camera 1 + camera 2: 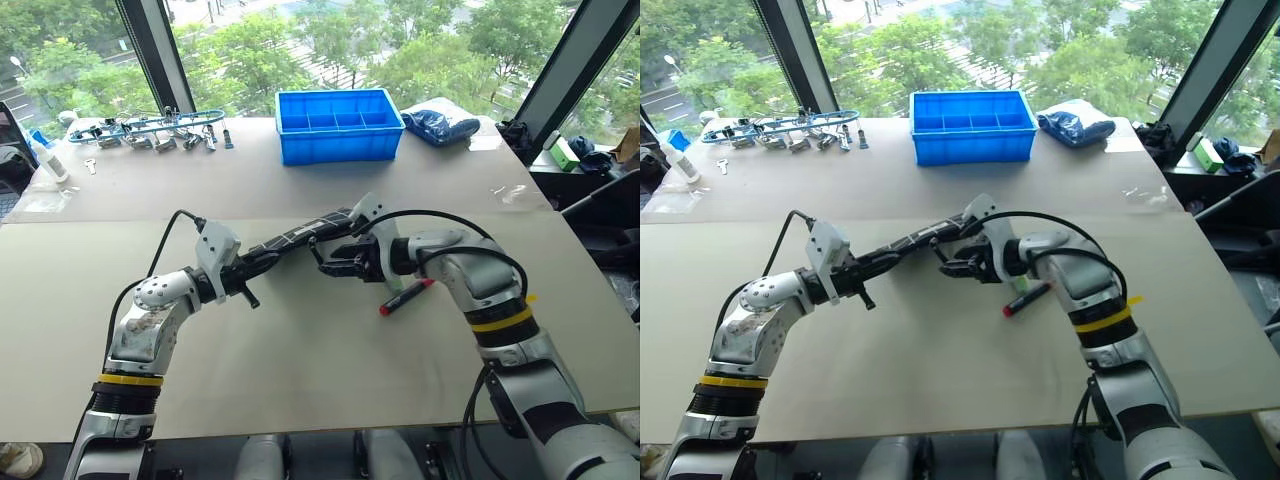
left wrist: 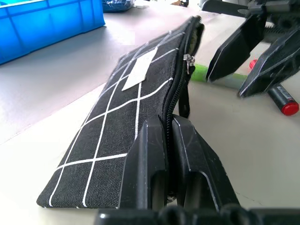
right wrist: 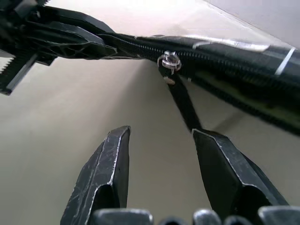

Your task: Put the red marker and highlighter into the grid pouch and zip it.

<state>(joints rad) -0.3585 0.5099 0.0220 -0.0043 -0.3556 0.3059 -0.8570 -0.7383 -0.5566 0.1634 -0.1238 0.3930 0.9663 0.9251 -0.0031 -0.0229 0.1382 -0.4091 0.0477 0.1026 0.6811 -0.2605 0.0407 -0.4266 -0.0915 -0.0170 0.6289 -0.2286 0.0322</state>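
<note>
The left gripper (image 2: 169, 154) was clamped on one end of the flat black grid-lined fabric pouch (image 2: 123, 126), holding it above the beige table (image 1: 300, 370). The right gripper (image 3: 161, 159) stood apart beside its zipper strap (image 3: 183, 107). The red-barrelled marker (image 1: 405, 297) lay on the table beneath.

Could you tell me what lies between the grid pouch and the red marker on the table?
The light-green highlighter lies on the table between the grid pouch and the red marker, seen in the left wrist view.
</note>
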